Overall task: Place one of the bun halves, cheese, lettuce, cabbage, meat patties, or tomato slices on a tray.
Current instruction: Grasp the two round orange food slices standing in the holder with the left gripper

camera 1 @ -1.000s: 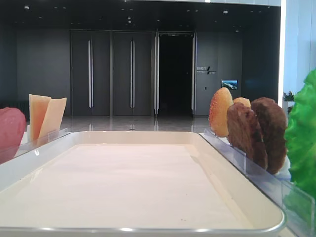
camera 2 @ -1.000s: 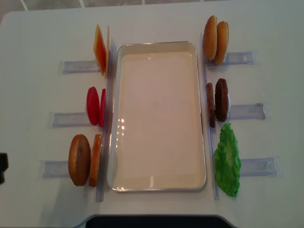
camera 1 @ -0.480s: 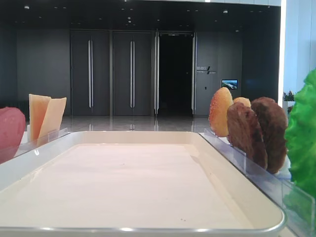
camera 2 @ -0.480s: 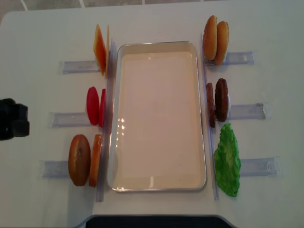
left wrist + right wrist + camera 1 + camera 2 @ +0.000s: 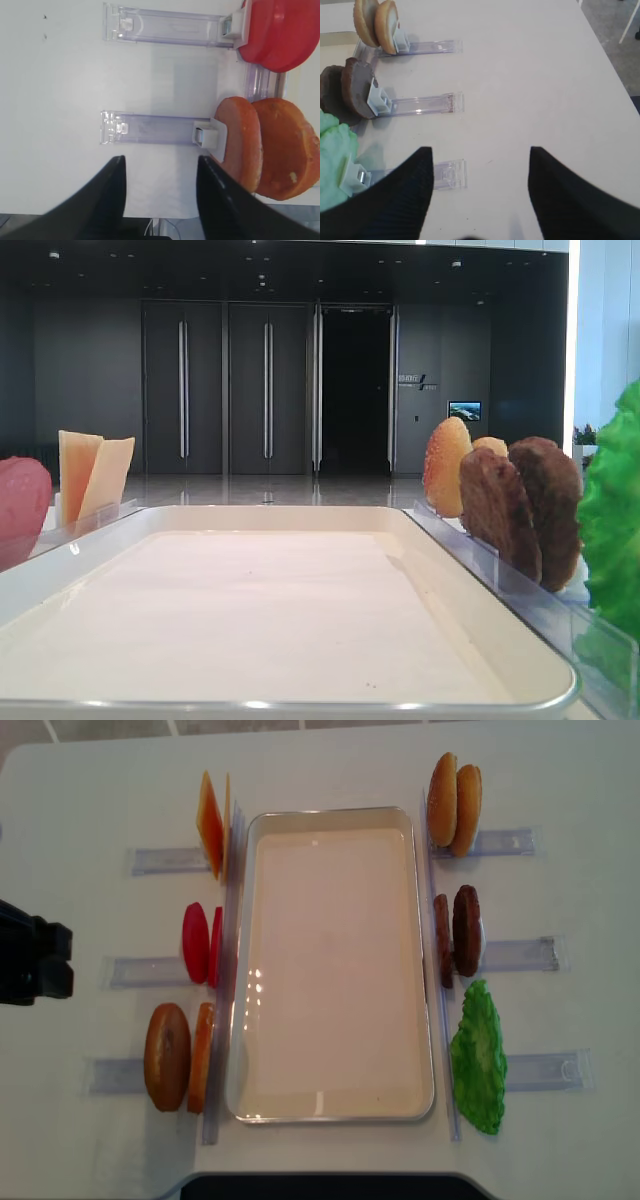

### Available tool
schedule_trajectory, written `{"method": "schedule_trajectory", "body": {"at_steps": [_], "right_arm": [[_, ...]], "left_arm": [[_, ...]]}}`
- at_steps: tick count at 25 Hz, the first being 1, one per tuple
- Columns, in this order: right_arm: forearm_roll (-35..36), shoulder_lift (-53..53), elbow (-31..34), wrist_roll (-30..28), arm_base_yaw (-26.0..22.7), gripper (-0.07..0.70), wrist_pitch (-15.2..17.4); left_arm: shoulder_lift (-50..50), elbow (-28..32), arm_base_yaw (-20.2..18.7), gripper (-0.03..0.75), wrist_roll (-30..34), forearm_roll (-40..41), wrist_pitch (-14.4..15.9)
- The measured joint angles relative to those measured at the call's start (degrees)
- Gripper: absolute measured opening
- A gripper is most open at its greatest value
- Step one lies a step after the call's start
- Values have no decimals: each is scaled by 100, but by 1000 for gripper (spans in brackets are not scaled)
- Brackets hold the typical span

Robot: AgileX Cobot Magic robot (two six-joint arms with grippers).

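The left gripper [image 5: 160, 192] stands open and empty at the bottom of the frame, below smooth red tomato slices [image 5: 280, 32] and round bun halves [image 5: 265, 147]; the right gripper [image 5: 480, 190] stands open and empty.

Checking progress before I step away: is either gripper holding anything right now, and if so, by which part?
Nothing is held. The left gripper and right gripper both stand open over bare table, and the tray has no food on it.

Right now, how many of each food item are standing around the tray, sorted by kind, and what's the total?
cheese slices: 2
tomato slices: 2
bun pieces on the left: 2
bun pieces on the right: 2
meat patties: 2
lettuce leaf: 1
Total: 11
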Motion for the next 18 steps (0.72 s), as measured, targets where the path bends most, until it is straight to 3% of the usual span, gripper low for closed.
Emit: {"method": "schedule_trajectory", "body": {"at_steps": [9,12,18], "right_arm": [[0,0,0,0,0,429,0],[0,0,0,0,0,429,0],[0,0,0,0,0,429,0]], "left_arm": [[0,0,-103,428,63,-341,0],[0,0,-544,429,-179,-335,-61],[0,0,-1912,429,-1313,-86,-301]]}}
